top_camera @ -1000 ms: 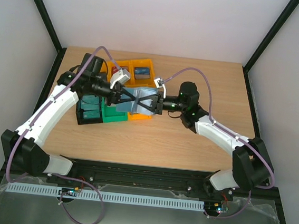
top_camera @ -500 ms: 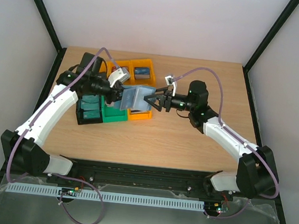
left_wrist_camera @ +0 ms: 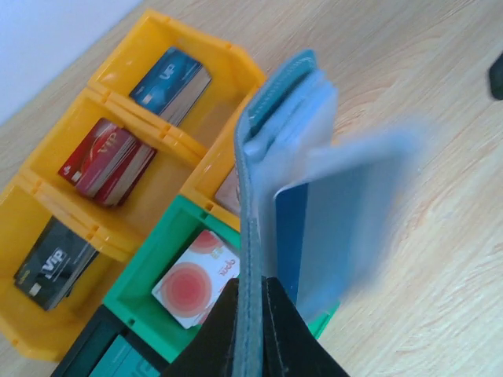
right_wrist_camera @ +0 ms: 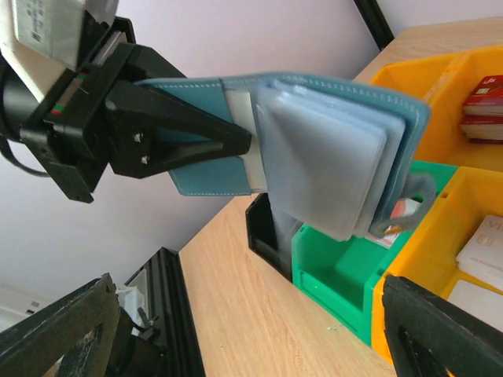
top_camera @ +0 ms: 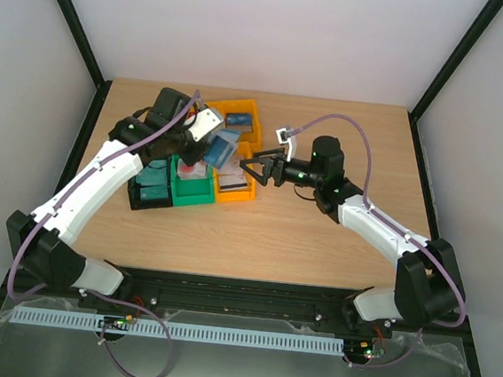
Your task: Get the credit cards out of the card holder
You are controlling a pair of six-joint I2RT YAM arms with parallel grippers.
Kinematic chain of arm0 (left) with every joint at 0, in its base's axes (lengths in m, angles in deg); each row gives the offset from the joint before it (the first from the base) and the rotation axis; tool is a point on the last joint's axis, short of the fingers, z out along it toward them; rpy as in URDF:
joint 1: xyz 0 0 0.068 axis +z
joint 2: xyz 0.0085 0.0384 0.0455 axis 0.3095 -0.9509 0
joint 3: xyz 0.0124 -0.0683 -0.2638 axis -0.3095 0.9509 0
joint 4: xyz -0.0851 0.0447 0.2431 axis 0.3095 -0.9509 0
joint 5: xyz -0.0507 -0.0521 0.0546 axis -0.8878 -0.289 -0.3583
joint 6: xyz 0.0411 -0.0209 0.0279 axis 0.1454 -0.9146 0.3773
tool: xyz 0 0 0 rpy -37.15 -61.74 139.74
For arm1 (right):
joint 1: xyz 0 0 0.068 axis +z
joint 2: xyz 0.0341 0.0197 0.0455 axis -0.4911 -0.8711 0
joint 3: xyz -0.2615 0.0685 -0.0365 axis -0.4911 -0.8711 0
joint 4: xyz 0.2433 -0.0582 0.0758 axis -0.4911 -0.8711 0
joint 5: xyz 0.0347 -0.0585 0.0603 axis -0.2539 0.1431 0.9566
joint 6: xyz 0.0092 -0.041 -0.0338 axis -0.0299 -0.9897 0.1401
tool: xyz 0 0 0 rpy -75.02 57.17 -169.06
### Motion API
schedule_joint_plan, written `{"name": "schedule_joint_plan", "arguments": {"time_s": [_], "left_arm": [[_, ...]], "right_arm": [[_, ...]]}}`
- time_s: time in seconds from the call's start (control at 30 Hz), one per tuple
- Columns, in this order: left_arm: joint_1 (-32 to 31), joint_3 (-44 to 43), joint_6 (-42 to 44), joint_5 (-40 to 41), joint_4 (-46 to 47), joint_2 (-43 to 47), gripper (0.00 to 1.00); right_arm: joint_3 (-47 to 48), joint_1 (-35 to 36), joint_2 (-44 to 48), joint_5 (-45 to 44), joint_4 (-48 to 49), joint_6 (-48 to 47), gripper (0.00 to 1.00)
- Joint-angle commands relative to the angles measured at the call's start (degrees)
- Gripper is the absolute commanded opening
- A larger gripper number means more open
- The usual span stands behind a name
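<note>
The teal-blue card holder (top_camera: 222, 153) hangs in the air over the bins, and my left gripper (top_camera: 194, 153) is shut on its cover. In the left wrist view both fingers (left_wrist_camera: 277, 330) pinch the cover's edge, the card holder (left_wrist_camera: 271, 133) fans out its pale sleeves, and a blue credit card (left_wrist_camera: 289, 236) shows inside one sleeve. My right gripper (top_camera: 249, 172) is open, just right of the holder and apart from it. From the right wrist the card holder (right_wrist_camera: 330, 149) is up ahead, with nothing between my right gripper (right_wrist_camera: 245, 287) jaws.
Orange bins (left_wrist_camera: 177, 126) hold a blue card stack (left_wrist_camera: 169, 75), a red one (left_wrist_camera: 110, 161) and a black one (left_wrist_camera: 51, 263). A green bin (left_wrist_camera: 149, 259) holds white-and-red cards (left_wrist_camera: 196, 279). A black bin (top_camera: 149, 189) sits left of the green one. Another orange bin (top_camera: 234, 187) lies under the right gripper.
My right gripper let go of the holder, opened wide and drew back to the right. The left arm swung the holder down and back-left, and its sleeves folded together.
</note>
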Motion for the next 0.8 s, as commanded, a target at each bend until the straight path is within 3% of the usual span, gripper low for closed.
{"name": "schedule_joint_plan", "arguments": {"time_s": [0.0, 0.17, 0.3, 0.5, 0.77], "left_arm": [[-1.6, -2.1, -0.5, 10.1, -0.5, -1.4, 0.02], [-1.8, -3.4, 0.1, 2.1, -2.1, -1.2, 0.02], [-1.4, -5.8, 2.5, -11.8, -5.7, -0.2, 0.02], [1.0, -10.2, 7.4, -29.0, -12.5, 0.5, 0.02], [3.2, -11.3, 13.9, -38.9, -18.3, 1.7, 0.02]], "right_arm": [[1.0, 0.5, 0.0, -2.4, -1.3, -1.0, 0.91], [1.0, 0.6, -0.2, -2.9, -1.8, -1.7, 0.92], [0.9, 0.6, 0.1, -2.4, -1.9, -2.6, 0.99], [0.5, 0.6, 2.1, -1.3, -2.0, -5.0, 0.99], [-1.1, 0.6, 5.7, 4.8, 1.7, -6.1, 0.97]]}}
